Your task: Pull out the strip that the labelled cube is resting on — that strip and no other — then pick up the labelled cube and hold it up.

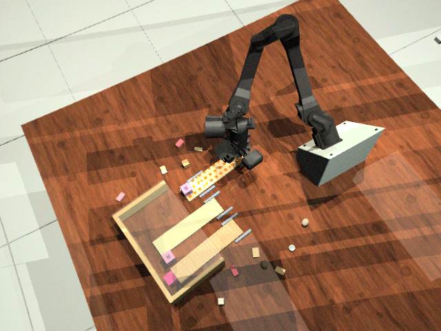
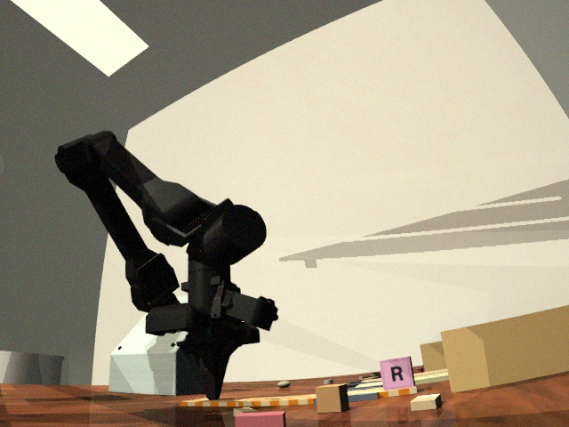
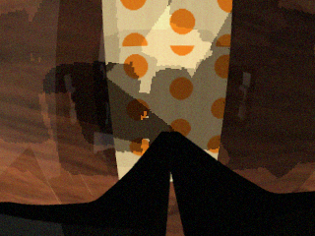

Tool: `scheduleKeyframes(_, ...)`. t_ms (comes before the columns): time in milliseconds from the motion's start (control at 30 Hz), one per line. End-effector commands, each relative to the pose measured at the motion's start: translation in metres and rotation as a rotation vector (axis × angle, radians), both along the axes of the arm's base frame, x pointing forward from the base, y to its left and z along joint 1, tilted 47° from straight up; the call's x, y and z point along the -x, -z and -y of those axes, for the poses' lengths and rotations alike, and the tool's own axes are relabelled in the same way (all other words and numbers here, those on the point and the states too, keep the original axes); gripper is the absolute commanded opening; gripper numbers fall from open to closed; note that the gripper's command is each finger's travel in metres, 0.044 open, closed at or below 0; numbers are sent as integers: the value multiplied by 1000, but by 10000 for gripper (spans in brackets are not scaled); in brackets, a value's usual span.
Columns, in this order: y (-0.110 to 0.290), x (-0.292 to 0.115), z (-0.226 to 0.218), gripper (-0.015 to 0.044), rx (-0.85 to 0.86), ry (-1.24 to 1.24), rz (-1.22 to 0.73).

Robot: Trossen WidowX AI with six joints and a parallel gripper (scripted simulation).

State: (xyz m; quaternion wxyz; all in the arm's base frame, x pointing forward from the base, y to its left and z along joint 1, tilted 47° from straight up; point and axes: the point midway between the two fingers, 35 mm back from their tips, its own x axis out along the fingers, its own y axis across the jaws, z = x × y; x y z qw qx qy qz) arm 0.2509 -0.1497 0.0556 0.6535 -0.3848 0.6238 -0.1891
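The orange-dotted strip (image 1: pixel 206 178) (image 2: pixel 257 402) (image 3: pixel 177 39) lies flat on the wooden table, outside the tray. The pink cube labelled R (image 1: pixel 185 188) (image 2: pixel 396 373) rests on the strip's far end, next to the corner of the tray (image 1: pixel 142 199). My gripper (image 1: pixel 233 158) (image 2: pixel 212 396) (image 3: pixel 168 140) points straight down with its fingers shut. Its tips press on the near end of the dotted strip. Nothing shows between the fingers.
In the tray a second pink labelled cube (image 1: pixel 168 256) sits beside the end of a cream strip, and a checked strip (image 1: pixel 206 251) carries a magenta cube (image 1: pixel 170 278). Grey guide bars (image 1: pixel 211 194) flank the strips. Small blocks and pebbles lie scattered. The robot base (image 1: pixel 338 153) stands to the right.
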Motion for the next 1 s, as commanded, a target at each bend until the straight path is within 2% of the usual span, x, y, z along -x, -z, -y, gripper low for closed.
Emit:
scheduleKeyframes(0, 5, 9, 5, 0, -1, 17, -27)
scheduleKeyframes(367, -28, 4, -31, 0, -4, 17, -26)
scheduleKeyframes(567, -27, -21, -36, 157, -19, 90, 54)
scheduleKeyframes(900, -26, -57, -47, 420, -20, 92, 58)
scheduleKeyframes(967, -26, -64, -50, 440, -20, 92, 58)
